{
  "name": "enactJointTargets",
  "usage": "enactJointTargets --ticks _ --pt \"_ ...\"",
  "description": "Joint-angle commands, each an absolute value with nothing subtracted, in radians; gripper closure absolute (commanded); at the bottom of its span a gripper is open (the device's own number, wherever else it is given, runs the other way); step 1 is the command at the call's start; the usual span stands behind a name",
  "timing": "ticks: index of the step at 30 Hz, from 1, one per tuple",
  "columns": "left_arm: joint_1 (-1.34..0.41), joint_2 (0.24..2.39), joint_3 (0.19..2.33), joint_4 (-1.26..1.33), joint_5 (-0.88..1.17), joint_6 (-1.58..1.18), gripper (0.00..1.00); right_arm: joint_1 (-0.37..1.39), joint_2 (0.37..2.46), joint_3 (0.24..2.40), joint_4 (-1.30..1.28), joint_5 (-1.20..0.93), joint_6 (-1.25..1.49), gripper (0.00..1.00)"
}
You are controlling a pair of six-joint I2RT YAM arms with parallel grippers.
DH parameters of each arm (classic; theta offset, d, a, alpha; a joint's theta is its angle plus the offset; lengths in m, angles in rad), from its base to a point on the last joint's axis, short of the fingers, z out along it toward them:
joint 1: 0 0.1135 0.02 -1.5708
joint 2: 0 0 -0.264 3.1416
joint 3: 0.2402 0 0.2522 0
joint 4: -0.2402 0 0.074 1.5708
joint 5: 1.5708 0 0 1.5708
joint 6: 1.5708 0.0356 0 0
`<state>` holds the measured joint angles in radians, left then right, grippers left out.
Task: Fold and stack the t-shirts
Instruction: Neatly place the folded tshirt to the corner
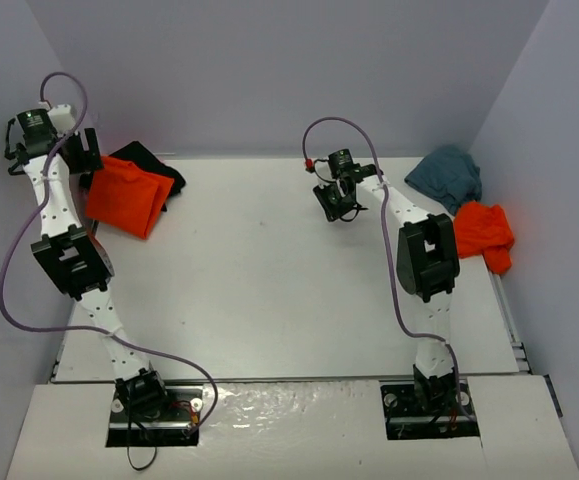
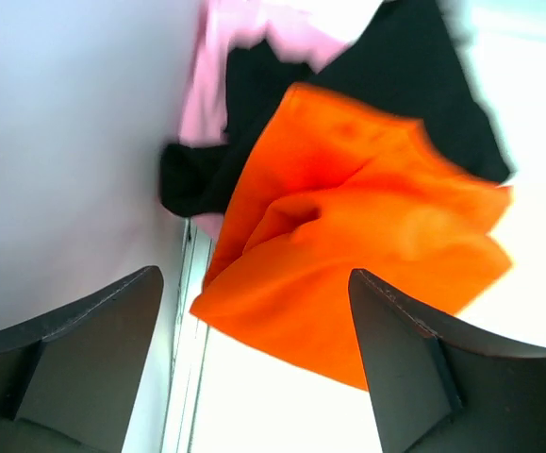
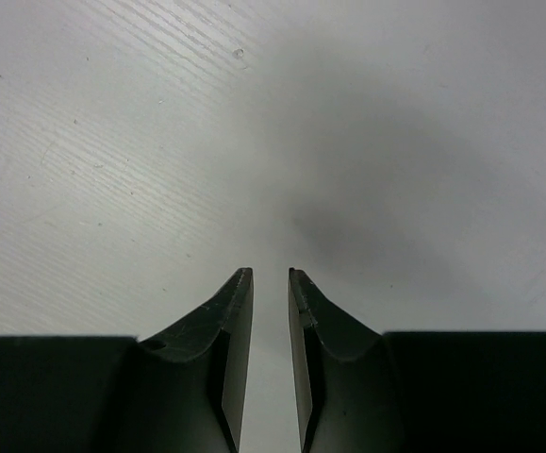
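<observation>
- The left claw [image 2: 254, 276] stands released, its two dark fingers [image 2: 93, 363] spread wide with nothing between them.
- In the top view the left claw [image 1: 85, 152] hangs over the far left corner of the table [image 1: 269, 290], just beside the pile of t-shirts there.
- A bright orange t-shirt [image 1: 124, 196] lies folded on top of that pile. The left wrist view shows the same orange t-shirt [image 2: 357, 236] below the spread fingers, with soft creases and one corner pointing toward the camera.
- A black t-shirt [image 1: 155, 166] lies under the orange one and sticks out on its far side. In the left wrist view the black t-shirt [image 2: 414, 75] shows above and to the left of the orange cloth.
- A pink t-shirt [image 2: 223, 57] peeks out from beneath the black one, next to the pale wall [image 2: 56, 142]. It cannot be made out in the top view.
- The right claw [image 3: 269, 276] is only slightly parted, with a narrow gap between its fingertips [image 3: 239, 293], and it grasps nothing. Only bare table [image 3: 159, 142] shows below it.
- From above, the right claw [image 1: 335, 204] hovers over the far middle of the table, well apart from every t-shirt.
- A teal-grey t-shirt [image 1: 447, 175] lies crumpled in the far right corner.
- A second orange t-shirt [image 1: 484, 232] lies bunched just nearer than the teal-grey one, touching it, at the table's right edge.
</observation>
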<state>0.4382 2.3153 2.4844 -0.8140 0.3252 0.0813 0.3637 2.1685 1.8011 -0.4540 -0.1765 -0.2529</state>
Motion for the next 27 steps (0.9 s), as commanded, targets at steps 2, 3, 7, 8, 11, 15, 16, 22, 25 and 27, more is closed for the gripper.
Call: enactJointTargets --ticks 2,3,7,8,11,15,16,22,25,27 --pt "0.435 2.042 2.509 -0.728 0.458 0.001 0.24 0.367 2.031 1.825 -0.446 -0.159 -0.275 0.81" --pt "0.433 2.03 2.509 -0.746 0.493 -0.015 0.25 0.367 2.018 1.818 -0.446 -0.16 -0.279 0.82" --pt "0.388 1.999 2.481 -0.831 0.564 -0.009 0.29 0.357 1.971 1.773 -0.438 -0.135 -0.304 0.82" --pt "0.371 1.984 2.438 -0.835 0.573 0.005 0.29 0.352 1.96 1.758 -0.434 -0.129 -0.312 0.81" --pt "0.32 1.892 2.237 -0.783 0.615 0.04 0.35 0.342 1.924 1.71 -0.413 -0.083 -0.34 0.82" --pt "0.251 1.714 1.838 -0.531 0.606 0.057 0.37 0.305 1.862 1.603 -0.341 -0.064 -0.345 0.77" --pt "0.228 1.673 1.743 -0.435 0.612 0.047 0.37 0.285 1.848 1.571 -0.317 -0.059 -0.336 0.71" --pt "0.078 1.597 1.475 -0.339 0.49 0.074 0.36 0.16 1.811 1.426 -0.234 -0.101 -0.316 0.58" --pt "0.063 1.603 1.401 -0.298 0.5 0.056 0.36 0.117 1.8 1.396 -0.223 -0.142 -0.302 0.6" --pt "0.06 1.616 1.379 -0.272 0.509 0.052 0.36 0.102 1.785 1.363 -0.209 -0.153 -0.299 0.6"
